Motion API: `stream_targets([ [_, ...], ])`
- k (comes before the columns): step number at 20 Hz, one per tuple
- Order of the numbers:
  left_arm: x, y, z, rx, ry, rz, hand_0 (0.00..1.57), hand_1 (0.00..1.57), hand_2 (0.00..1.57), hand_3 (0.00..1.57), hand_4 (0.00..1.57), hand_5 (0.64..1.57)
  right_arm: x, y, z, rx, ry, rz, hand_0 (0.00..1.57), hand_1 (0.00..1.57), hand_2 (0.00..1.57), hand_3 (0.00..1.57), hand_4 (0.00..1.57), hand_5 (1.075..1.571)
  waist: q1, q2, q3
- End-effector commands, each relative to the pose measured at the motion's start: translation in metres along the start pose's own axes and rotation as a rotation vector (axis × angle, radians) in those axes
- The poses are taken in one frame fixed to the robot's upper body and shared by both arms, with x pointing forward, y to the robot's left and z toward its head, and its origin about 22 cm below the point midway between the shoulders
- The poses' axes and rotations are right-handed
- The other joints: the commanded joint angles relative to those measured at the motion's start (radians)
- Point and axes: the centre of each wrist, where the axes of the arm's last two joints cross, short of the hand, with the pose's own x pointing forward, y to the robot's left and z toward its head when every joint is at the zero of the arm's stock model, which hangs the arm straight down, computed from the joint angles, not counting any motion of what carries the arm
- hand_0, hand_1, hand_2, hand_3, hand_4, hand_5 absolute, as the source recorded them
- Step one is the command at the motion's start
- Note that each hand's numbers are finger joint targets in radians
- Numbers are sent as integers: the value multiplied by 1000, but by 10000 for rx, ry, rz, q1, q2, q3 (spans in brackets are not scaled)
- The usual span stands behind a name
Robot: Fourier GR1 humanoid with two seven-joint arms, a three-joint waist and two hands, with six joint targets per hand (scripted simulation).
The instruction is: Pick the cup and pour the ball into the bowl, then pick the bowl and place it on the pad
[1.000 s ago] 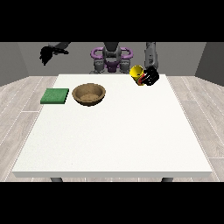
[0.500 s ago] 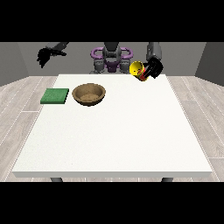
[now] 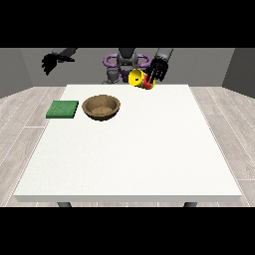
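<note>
hand aloft, cup tilted

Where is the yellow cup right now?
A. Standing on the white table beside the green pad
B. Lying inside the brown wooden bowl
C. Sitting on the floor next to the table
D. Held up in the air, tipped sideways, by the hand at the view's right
D: the yellow cup is off the white table, tilted, with the black hand at the view's right curled round it.
</note>
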Motion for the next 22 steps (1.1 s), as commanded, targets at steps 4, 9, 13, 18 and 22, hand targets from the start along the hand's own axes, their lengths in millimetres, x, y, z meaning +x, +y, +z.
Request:
stream_targets([
  [4,66,-17,3,-321,-1858,-3459,1538,1538,1571,1571,1485,1334,-7,-28,17,-365,614,-14,0,0,0,0,0,1571,202,-663,12],
  [9,131,-32,13,-342,-3692,-5754,1477,1477,1571,1571,1571,1098,0,-13,-9,-103,-26,48,0,0,0,0,0,1571,-6,-20,11],
  [13,124,-37,13,-472,-4782,-8606,1536,1536,1571,1571,1571,1124,-2,-7,-12,236,52,-159,0,0,0,0,0,1570,-305,68,8],
  [18,135,-41,16,-630,-5385,-10861,1479,1479,1571,1571,1474,1234,-2,-24,-2,88,256,-106,0,0,0,0,0,1571,-124,-210,-2],
  [22,153,-52,30,-1068,-5885,-11542,1449,1449,1571,1571,1529,1137,-12,-24,10,-35,756,-37,0,0,0,0,0,1571,-64,-606,-11],
])
